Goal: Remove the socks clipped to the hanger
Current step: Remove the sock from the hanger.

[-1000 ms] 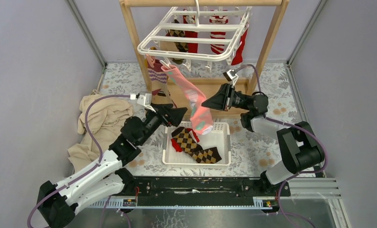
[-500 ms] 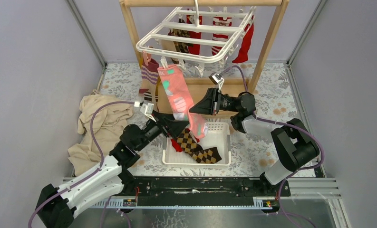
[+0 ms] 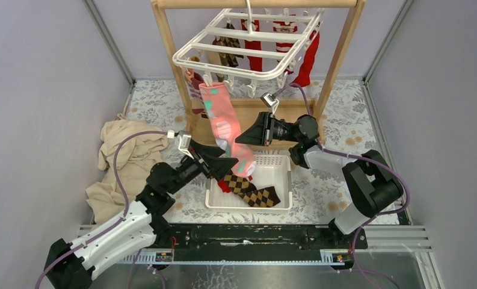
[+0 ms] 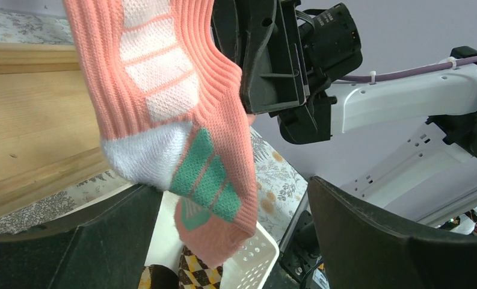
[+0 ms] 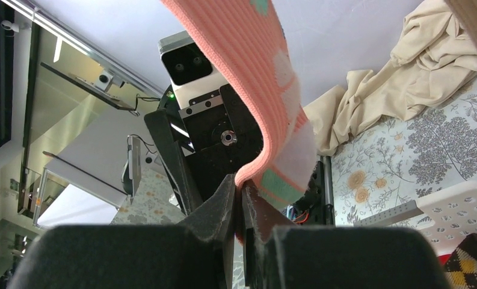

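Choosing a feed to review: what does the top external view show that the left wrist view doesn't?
Only top external: the hanger with red socks clipped on, the tan cloth. Both: the left gripper open wide, the pink sock hanging between its fingers, right gripper pinching it, white basket.

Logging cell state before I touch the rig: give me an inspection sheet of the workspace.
Surface: floral table cover, flat.
Job's things: pink sock clipped to the white hanger; red sock and striped sock hang there too; argyle socks lie in the white basket.
Clutter: beige cloth heaped beside the basket, on the left arm's side.
Grippers: right gripper jaws shut on the pink sock's edge; left gripper jaws open, either side of its toe.
Cables: purple cable along the right arm; another on the left arm.
Surroundings: wooden rack holding the hanger; grey walls.
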